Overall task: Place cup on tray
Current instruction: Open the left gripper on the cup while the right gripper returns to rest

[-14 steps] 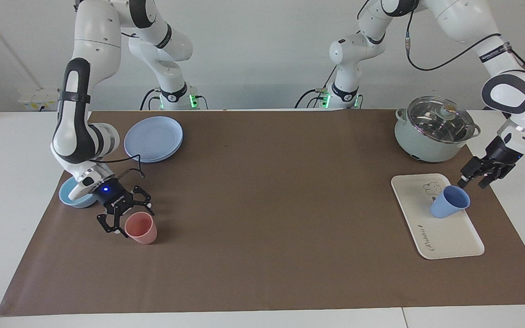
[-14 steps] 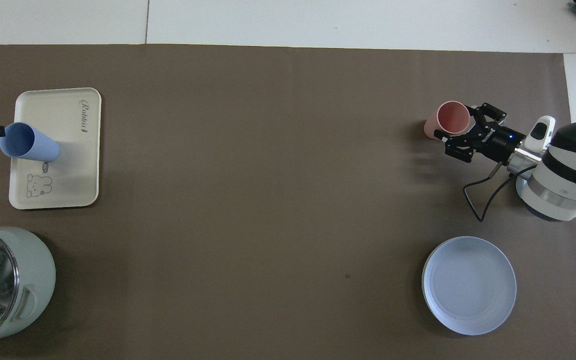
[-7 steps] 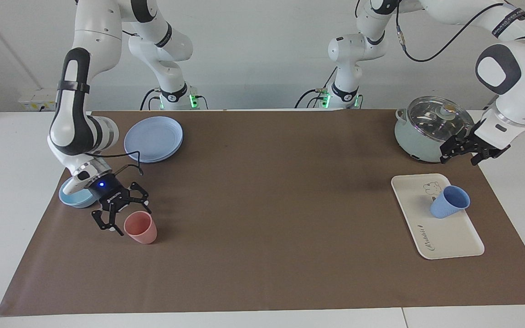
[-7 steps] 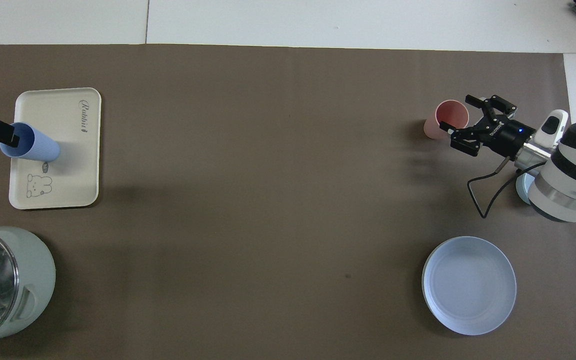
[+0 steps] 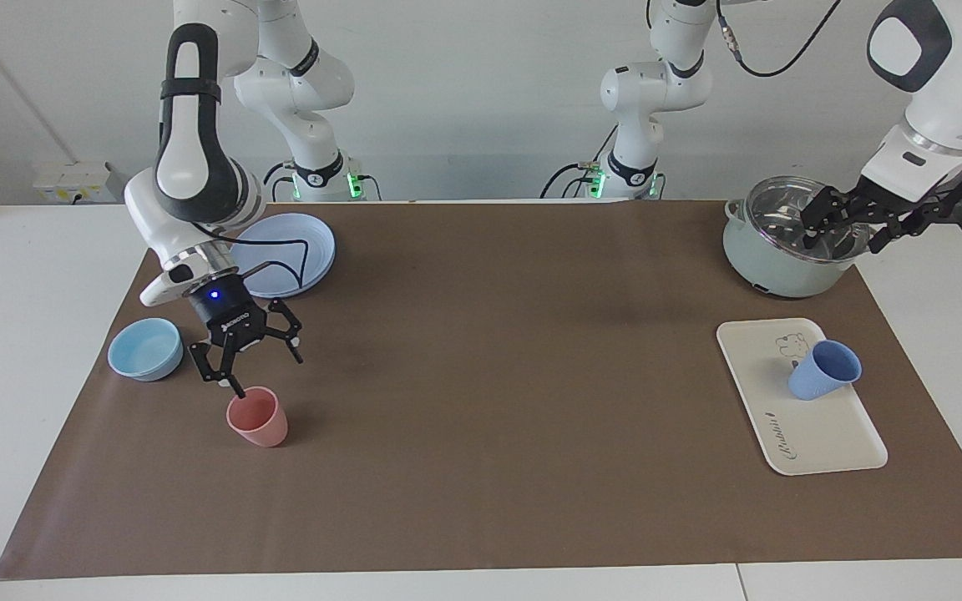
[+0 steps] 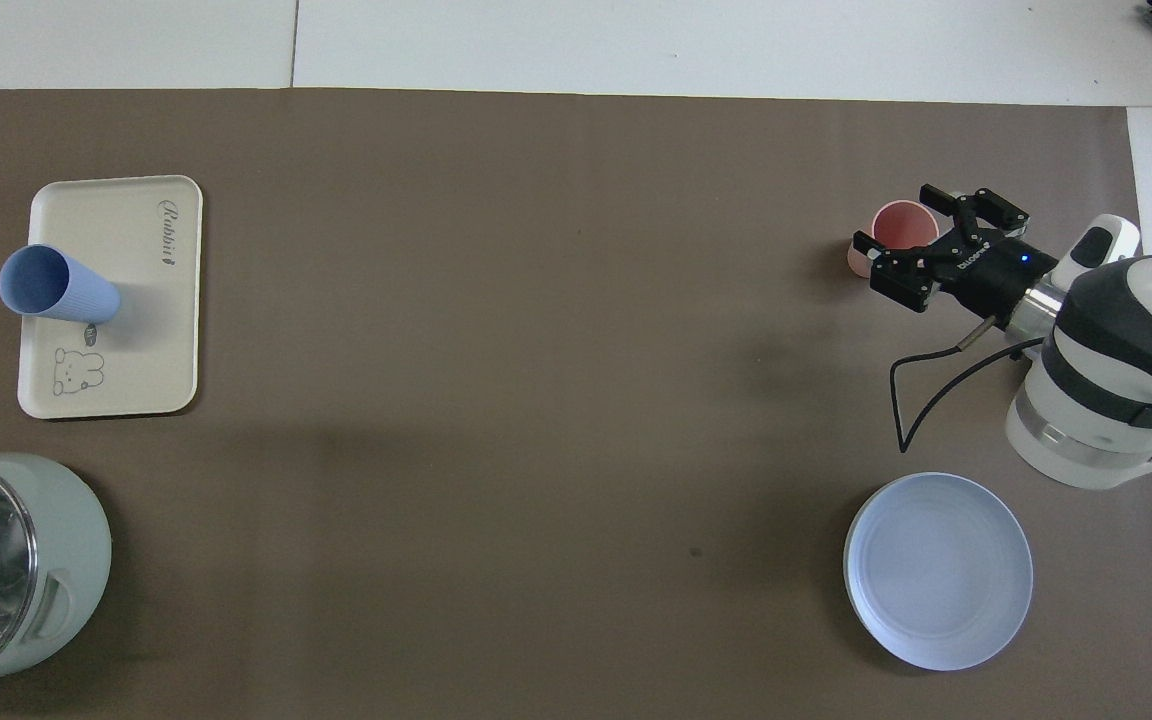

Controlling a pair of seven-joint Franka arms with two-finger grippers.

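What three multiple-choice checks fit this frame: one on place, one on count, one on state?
1. Where is the blue cup?
A. on the tray
B. on the round plate
C. in the pot

2. How many cups are on the table?
A. one
B. two
C. three

3. How do the right gripper's jaws stand?
A. shut on the pink cup
B. open above the pink cup
C. shut on the bowl

Key: 1 A, its base sits on the tray; 2 B, one blue, one pink; 3 B, fingers spread, holding nothing.
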